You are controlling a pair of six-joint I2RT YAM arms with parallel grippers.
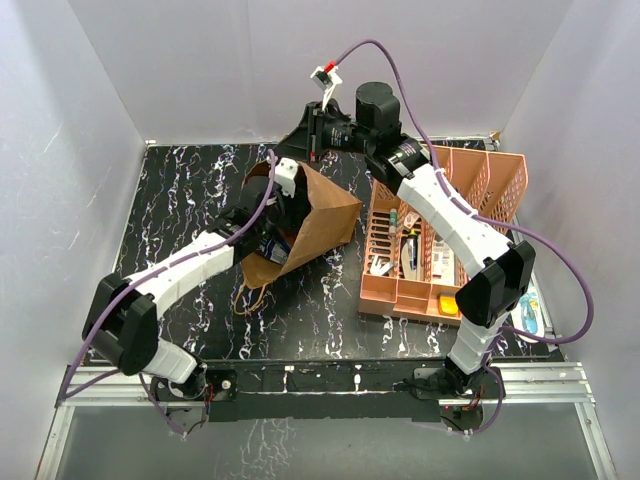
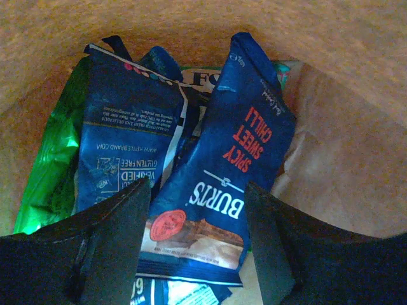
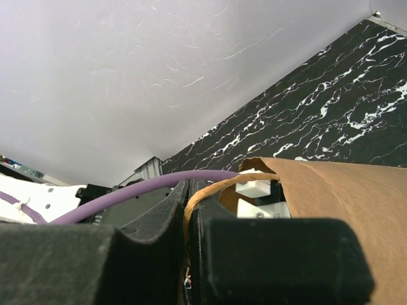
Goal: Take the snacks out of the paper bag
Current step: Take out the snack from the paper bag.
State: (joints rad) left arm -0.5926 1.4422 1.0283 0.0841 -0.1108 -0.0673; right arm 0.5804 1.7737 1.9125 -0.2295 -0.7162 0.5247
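Observation:
The brown paper bag (image 1: 325,215) leans on the black table with its mouth toward the left arm. My left gripper (image 2: 197,219) is open deep inside it, its fingers (image 2: 117,244) on either side of a blue "Burts" snack packet (image 2: 232,165). A second blue packet (image 2: 127,143) and a green packet (image 2: 48,168) lie beside it, with another packet partly hidden behind. My right gripper (image 3: 189,219) is shut on the bag's twisted paper handle (image 3: 210,194), behind the bag (image 3: 343,210). In the top view the right gripper (image 1: 308,140) is at the bag's far side.
A peach lattice basket (image 1: 500,185) with small toiletries stands right of the bag. The bag's other handle (image 1: 250,298) lies on the table in front. A pale packet (image 1: 530,310) lies right of the basket. White walls close three sides.

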